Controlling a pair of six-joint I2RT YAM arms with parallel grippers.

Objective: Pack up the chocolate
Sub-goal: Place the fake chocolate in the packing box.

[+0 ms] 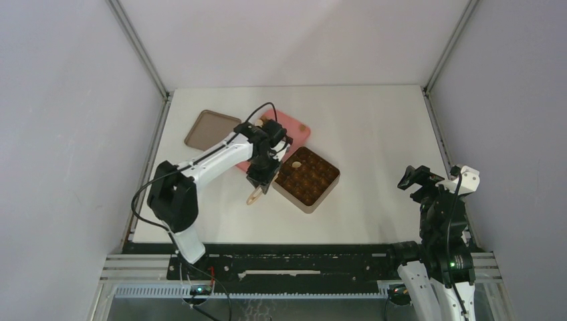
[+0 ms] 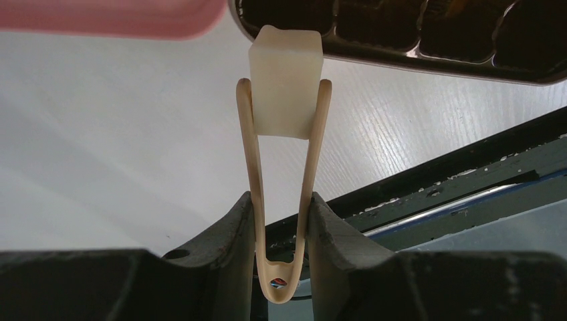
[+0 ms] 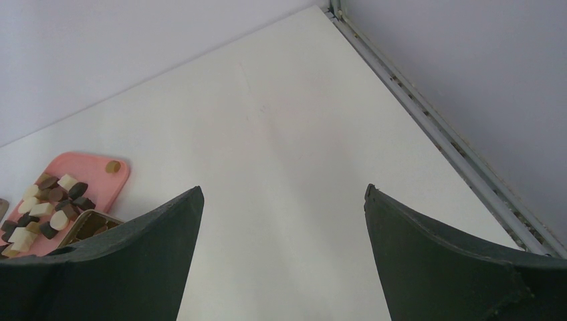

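Far left on the table (image 1: 374, 134), a brown lid (image 1: 210, 128) lies near the pink tray (image 1: 297, 130). My left gripper (image 2: 281, 204) is clenched on the wooden tongs (image 2: 249, 147). Their tips pinch one cream-white chocolate (image 2: 286, 87), held right at the rim of the tin (image 2: 401, 60). The other chocolates (image 3: 50, 207) lie heaped on the pink tray beside the tin. My right gripper (image 3: 283, 254) hangs released, jaws wide, well apart from all of it.
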